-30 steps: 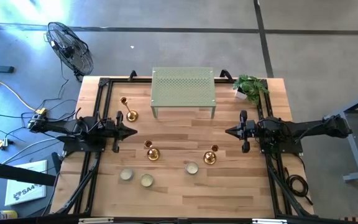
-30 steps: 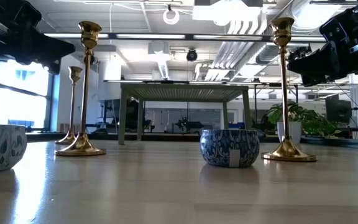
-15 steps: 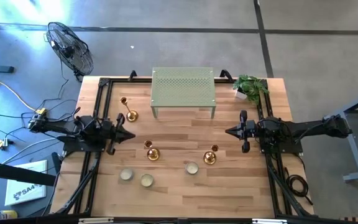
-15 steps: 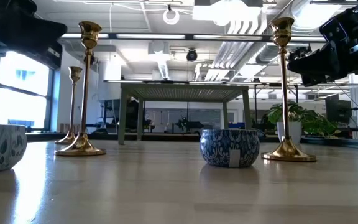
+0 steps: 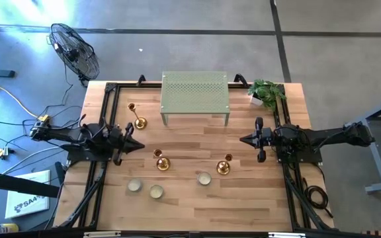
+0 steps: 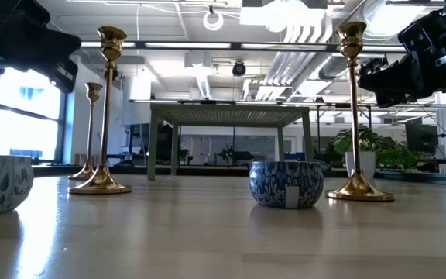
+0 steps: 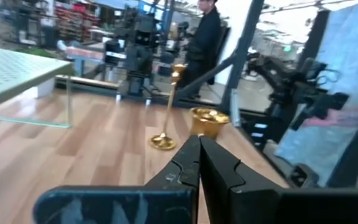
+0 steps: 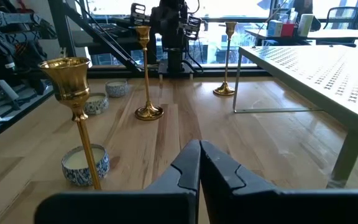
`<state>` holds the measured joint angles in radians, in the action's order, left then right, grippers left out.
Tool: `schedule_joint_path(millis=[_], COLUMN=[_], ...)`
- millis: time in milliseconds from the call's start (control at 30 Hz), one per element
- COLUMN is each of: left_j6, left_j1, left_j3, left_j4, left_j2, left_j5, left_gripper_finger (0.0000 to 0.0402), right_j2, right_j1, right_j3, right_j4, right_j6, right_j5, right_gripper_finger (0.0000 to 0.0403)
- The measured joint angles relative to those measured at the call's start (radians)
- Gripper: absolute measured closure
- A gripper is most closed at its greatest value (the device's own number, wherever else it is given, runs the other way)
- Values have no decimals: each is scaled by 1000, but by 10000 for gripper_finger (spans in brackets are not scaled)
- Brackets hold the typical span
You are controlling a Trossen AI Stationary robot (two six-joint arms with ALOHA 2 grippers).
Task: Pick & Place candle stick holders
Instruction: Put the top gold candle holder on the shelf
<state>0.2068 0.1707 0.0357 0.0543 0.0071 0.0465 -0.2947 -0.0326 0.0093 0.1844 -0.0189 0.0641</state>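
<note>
Three gold candle stick holders stand upright on their round bases on the wooden table: one at the far left (image 5: 137,119), one near the middle (image 5: 161,162), one to its right (image 5: 223,165). In the low view they show as tall stems (image 6: 108,108), (image 6: 91,132), (image 6: 355,108). My left gripper (image 5: 137,141) hovers shut at the table's left side, between the far-left and middle holders, touching nothing. My right gripper (image 5: 242,139) hovers shut at the right side, above and beyond the right holder. Both wrist views show shut fingers: (image 7: 199,146), (image 8: 199,149).
A green perforated stand (image 5: 195,96) sits at the far middle, a potted plant (image 5: 266,92) at the far right. Three patterned candle bowls (image 5: 134,186), (image 5: 156,192), (image 5: 204,178) lie near the front edge. A person (image 7: 204,37) stands beyond the table.
My left gripper has rolled at the wrist and swung slightly, staying in place and shut. My right arm and the holders have kept still.
</note>
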Motion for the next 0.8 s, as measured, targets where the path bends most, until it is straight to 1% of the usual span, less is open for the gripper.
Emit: schedule_joint_path(millis=[67,100,233,333,467,533,733,800], left_j6=[12,53,252,291,293,293,293,293], left_j1=[0,0,0,0,0,0,0,0], left_j3=[0,0,2,2,3,3,5,6], left_j4=[-12,-13,-22,-27,-20,-30,-66,-66], left_j2=[0,0,0,0,0,0,0,0], left_j5=[57,69,63,45,82,90,107,125], left_gripper_finger=[401,401,401,401,401,401,401,401], right_j2=[0,0,0,0,1,0,0,0], right_j1=[0,0,0,0,0,0,0,0], right_j3=[0,0,0,0,0,0,0,0], right_j4=[0,0,-1,1,21,33,225,281], right_j6=[2,23,183,215,109,62,-207,-247], right_j5=[0,1,9,9,-11,11,44,67], right_gripper_finger=[400,399,396,397,397,396,399,400])
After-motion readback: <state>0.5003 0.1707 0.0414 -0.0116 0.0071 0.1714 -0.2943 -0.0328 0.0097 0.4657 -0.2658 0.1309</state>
